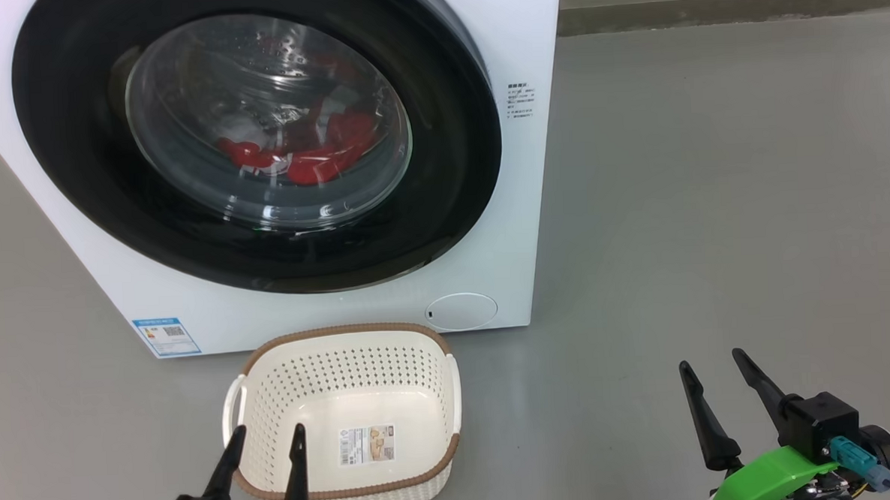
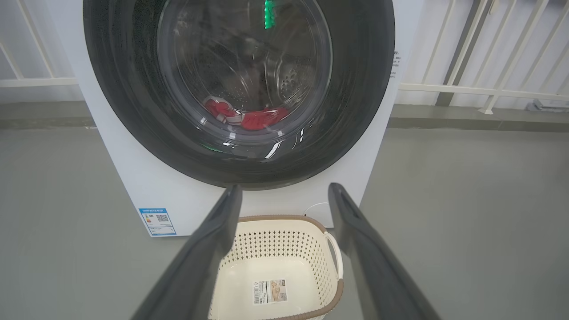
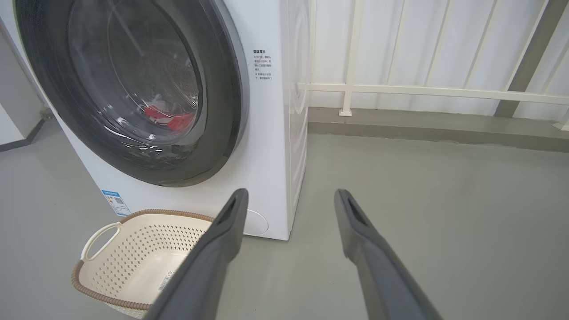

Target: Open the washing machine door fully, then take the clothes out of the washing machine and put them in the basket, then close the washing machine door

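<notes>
- Nearest to us, our left gripper (image 1: pixel 268 432) rises at the lower left with its jaws spread and nothing between them. In the head view they overlap the near left corner of the basket (image 1: pixel 343 331).
- Our right gripper (image 1: pixel 711 362) is at the lower right over the grey floor (image 1: pixel 713 193), well apart from the basket. Its jaws are spread too and grasp nothing.
- The basket stands on the floor just in front of the washing machine (image 1: pixel 531 163), below the door, with a paper label (image 1: pixel 366 443) on its bottom.
- The washing machine door (image 1: pixel 72 146) lies shut against the machine's front.
- Through its glass we see the clothes (image 1: pixel 298 155), a red heap low in the drum.
- A small blue label (image 1: pixel 167 336) sits at the machine's lower left corner.
</notes>
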Robot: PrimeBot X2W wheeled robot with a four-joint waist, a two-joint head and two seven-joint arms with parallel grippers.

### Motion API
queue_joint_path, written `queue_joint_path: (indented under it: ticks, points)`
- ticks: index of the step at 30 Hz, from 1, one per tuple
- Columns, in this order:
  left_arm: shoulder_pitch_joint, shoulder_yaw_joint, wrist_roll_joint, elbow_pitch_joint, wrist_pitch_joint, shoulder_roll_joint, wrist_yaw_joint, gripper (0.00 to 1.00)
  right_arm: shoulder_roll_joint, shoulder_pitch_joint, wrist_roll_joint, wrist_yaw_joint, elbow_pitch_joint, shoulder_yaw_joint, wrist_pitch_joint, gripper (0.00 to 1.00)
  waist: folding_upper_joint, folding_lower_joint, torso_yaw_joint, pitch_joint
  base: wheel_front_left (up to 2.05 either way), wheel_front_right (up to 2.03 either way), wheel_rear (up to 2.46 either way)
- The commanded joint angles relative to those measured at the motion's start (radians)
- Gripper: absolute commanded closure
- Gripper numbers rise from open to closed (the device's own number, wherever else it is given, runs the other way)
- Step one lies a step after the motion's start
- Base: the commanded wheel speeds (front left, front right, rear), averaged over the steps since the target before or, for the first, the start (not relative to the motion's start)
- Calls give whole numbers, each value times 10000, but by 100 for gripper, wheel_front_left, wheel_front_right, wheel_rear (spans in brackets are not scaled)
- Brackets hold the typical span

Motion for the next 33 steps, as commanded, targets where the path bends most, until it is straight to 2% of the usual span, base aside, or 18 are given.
queue_joint_path:
  ticks: [1,4,30,31,32,33]
  points:
    - [-248,250,304,-186,-169,72,114,0,-84,-149,-272,4,-197,270,-188,0,0,0,4,0,0,0,0]
    - [-265,234,679,-101,-279,67,189,0,-89,-135,-572,4,-165,278,-298,0,0,0,-1,-6,0,0,0]
    - [-332,288,231,177,-279,28,262,0,-88,-101,-104,4,-167,224,-299,0,0,0,50,-9,0,0,0]
    - [-332,287,230,173,-279,27,265,0,-88,-102,-85,4,-149,224,-299,56,0,0,49,-9,0,0,0]
    - [-332,285,231,171,-279,27,268,0,-88,-105,-68,4,-134,226,-299,92,0,0,48,-10,0,0,0]
    - [-331,283,228,169,-279,26,268,0,-88,-108,-64,4,-128,228,-299,100,0,0,50,-10,0,0,0]
